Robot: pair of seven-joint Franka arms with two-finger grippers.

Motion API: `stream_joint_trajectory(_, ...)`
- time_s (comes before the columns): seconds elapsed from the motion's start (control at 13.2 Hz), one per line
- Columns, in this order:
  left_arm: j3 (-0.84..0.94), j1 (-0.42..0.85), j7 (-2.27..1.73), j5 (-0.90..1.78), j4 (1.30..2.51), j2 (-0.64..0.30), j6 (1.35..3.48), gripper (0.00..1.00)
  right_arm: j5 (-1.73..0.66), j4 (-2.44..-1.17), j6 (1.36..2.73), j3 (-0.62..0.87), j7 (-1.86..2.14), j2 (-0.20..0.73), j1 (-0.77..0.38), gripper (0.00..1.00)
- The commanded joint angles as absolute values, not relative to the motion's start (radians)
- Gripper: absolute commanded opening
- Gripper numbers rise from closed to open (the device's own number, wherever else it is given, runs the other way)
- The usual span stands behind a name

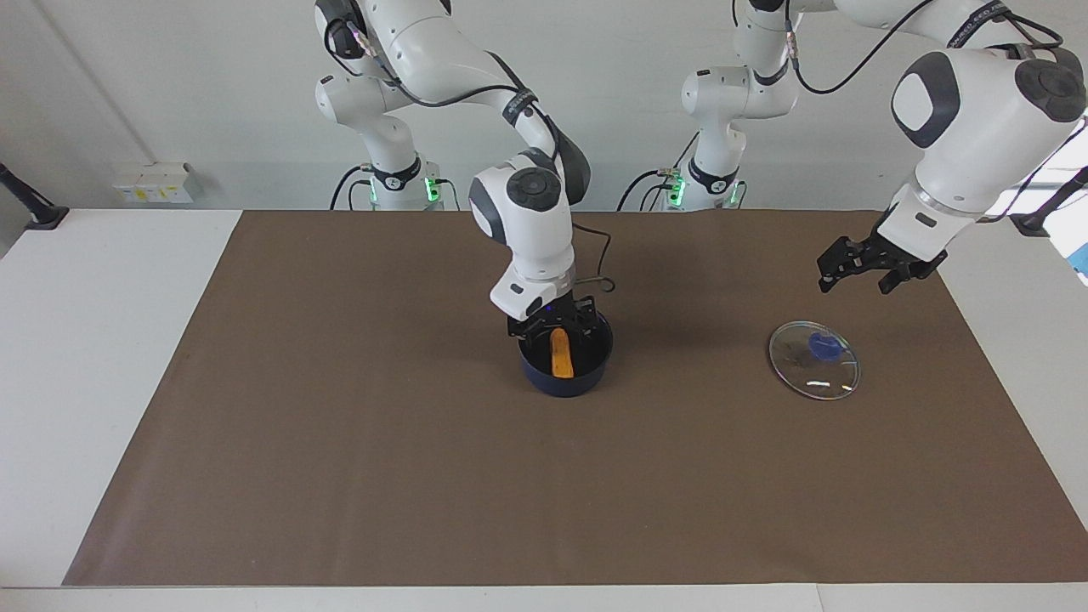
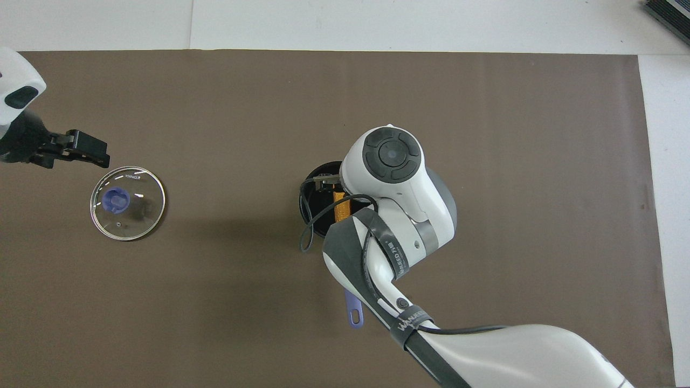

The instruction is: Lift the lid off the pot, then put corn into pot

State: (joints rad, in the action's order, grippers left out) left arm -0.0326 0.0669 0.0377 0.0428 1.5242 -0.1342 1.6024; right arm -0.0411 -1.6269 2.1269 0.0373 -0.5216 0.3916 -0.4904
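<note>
The small navy-blue saucepan holds the yellow-orange corn cob. The right gripper hangs over its rim, open and empty. Toward the left arm's end lies the clear glass lid; above it the left gripper is open, empty.

lid 1 | pot 1 | corn 1

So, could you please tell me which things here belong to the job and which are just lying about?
Job:
- pot, mid-cloth
- corn, lying in the pot
- lid, flat on the cloth toward the left arm's end
- right gripper, over the pot
- left gripper, above the lid

Lying about:
- brown cloth
- small white boxes
</note>
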Motion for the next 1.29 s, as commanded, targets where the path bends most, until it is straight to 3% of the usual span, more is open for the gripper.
stream_joint_trajectory(0.0, -0.043, 0.080, 0.021, 0.021, 1.465, -0.118, 1.511, 1.00, -0.046, -1.644, 2.021, 0.040, -0.489, 0.280, -0.421, 1.00)
stream_joint_trajectory(0.68, -0.046, 0.072, 0.034, 0.028, 1.508, -0.031, 1.485, 1.00, -0.038, -1.644, 1.735, 0.037, -0.329, 0.080, -0.148, 1.00)
stream_joint_trajectory(1.06, -0.046, 0.080, 0.034, 0.021, 1.526, -0.017, 1.482, 1.00, -0.072, -1.629, 1.602, 0.023, -0.184, 0.026, -0.062, 1.00)
stream_joint_trajectory(1.21, -0.044, 0.080, 0.034, 0.014, 1.520, -0.021, 1.470, 1.00, -0.130, -1.620, 1.626, 0.021, -0.158, 0.031, -0.057, 1.00)
